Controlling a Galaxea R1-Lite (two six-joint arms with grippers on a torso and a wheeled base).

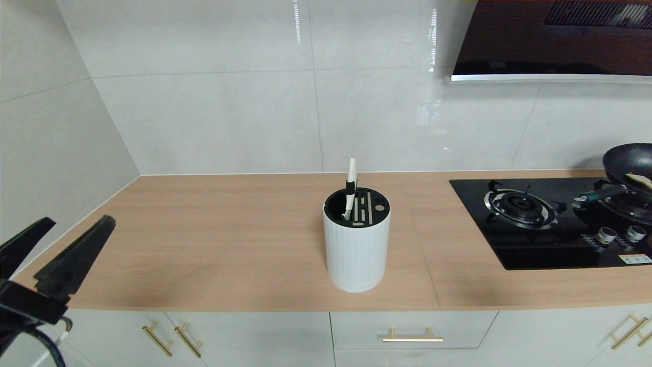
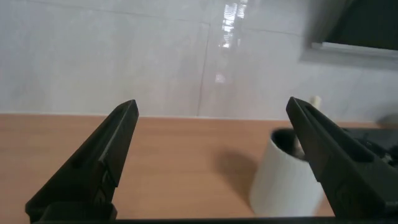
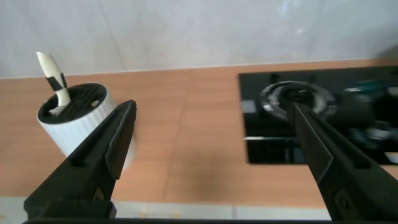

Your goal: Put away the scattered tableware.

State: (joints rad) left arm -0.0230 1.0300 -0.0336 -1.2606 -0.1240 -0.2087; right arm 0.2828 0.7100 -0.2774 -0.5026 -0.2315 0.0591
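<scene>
A white ribbed cylindrical holder with a black slotted top stands on the wooden countertop near its front edge. A white utensil with a black-banded handle sticks up out of it. The holder also appears in the left wrist view, and the holder with the utensil in the right wrist view. My left gripper hangs open at the counter's left front corner, nothing between its fingers. My right gripper is open too, held off the counter's front edge between holder and stove.
A black gas stove is set into the counter at the right, with a dark frying pan on its far burner. A range hood hangs above. Tiled walls close the back and left. Drawers with gold handles lie below.
</scene>
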